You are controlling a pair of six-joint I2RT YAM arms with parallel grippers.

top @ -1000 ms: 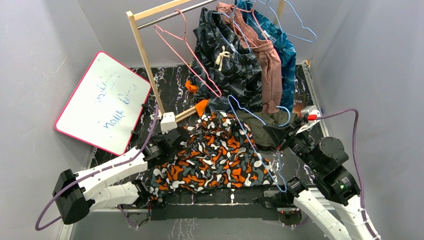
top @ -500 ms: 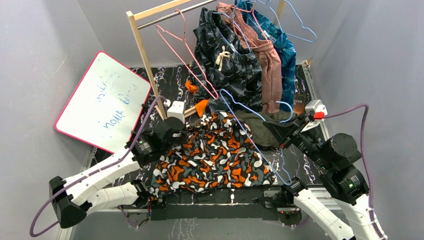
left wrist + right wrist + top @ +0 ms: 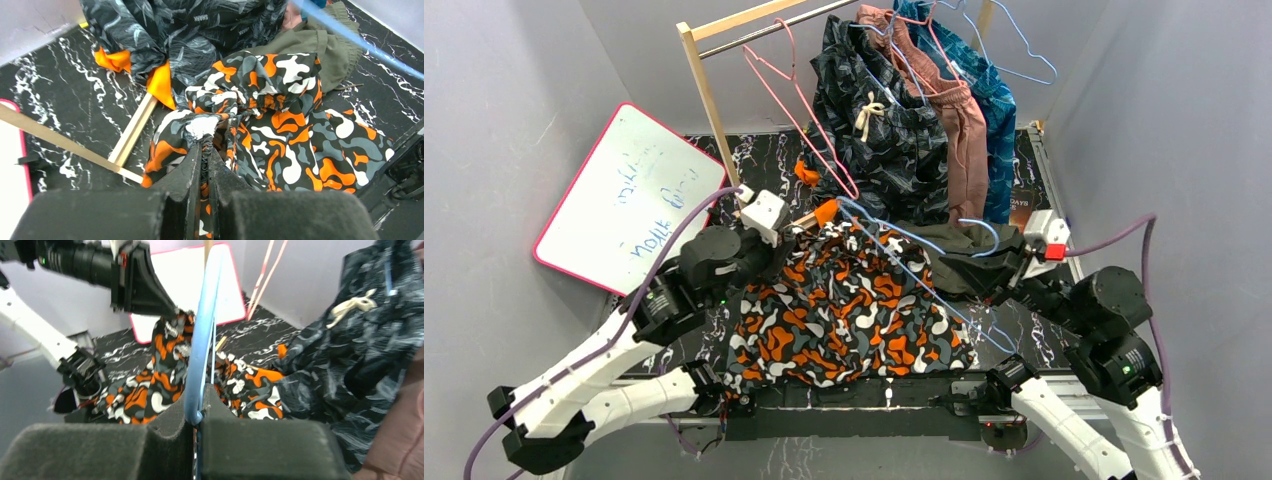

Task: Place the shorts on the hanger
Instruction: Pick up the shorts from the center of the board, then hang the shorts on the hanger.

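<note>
My left fingers pinch shut on a bunched fold of the shorts, which sprawl mid-bench. My right fingers clamp the hanger above them. That thin pinch could slip, or the wire could snag the olive shorts to the right. The black veined bench is crowded, and the grey walls stand close.

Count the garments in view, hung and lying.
5. On the table: camouflage shorts and, beside them, olive shorts. On the rack: a navy patterned pair, a pink-brown pair, a teal pair. Others may hide behind these.
</note>
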